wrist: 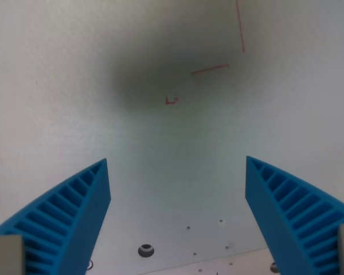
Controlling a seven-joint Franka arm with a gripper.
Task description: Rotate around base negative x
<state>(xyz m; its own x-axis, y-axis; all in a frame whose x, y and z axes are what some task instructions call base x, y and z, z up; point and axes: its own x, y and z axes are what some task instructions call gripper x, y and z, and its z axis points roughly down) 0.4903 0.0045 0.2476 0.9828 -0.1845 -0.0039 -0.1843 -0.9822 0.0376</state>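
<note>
Worktop [74, 86] fills almost the whole wrist view, a pale grey-white matte sheet, bare and open across the middle and top, with a soft dark shadow [160, 74] pooled above the centre. Two blue fingers [80, 212] rise from the lower corners, ribbed plastic wedges tapering to points, set wide apart with nothing between them and only bare surface in the gap. Three thin red marks lie on the sheet: a long line [240, 26] toward the upper part of the wrist view's right, a short stroke [209, 69] below it, and a small hooked mark [171, 101] near the centre. Along the bottom edge sit two round dark holes [145, 250] with several small dots, possibly screw heads, scattered toward the wrist view's right. No separate object to turn is in view.
</note>
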